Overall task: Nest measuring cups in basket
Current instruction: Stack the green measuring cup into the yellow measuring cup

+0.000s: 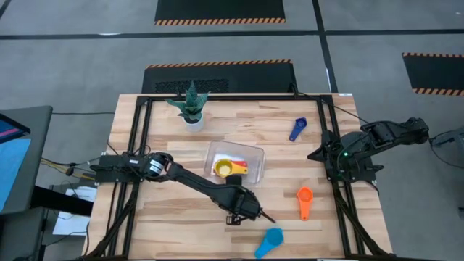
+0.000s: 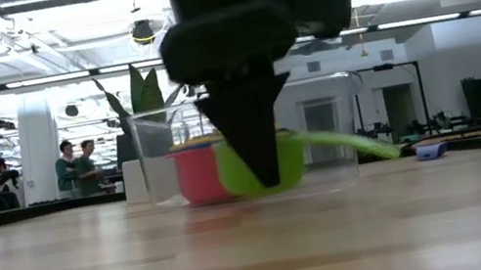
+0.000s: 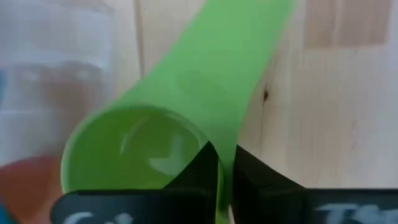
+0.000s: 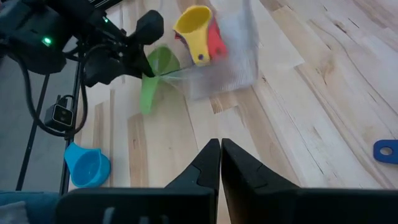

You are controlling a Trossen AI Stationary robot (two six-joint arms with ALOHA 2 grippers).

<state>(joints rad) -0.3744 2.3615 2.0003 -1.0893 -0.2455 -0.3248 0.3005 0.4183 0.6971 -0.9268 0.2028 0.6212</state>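
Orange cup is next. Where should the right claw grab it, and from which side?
Its handle, from straight above. The orange cup lies flat on the table with nothing touching it, and the handle is narrower than the bowl, so a top-down pinch across it looks safest for the right claw.

The left gripper [image 1: 250,210], its fingers [image 3: 205,168] clamped on the green cup [image 3: 143,155], sits just beside the basket [image 1: 255,154] on the side toward the surface's [image 1: 181,232] near edge, and its arm blocks the diagonal from the left edge. The orange cup [image 1: 304,197] and light blue cup [image 1: 271,241] clutter the near right quarter. The plant pot [image 1: 193,122] guards the far edge. The near left corner lies open.
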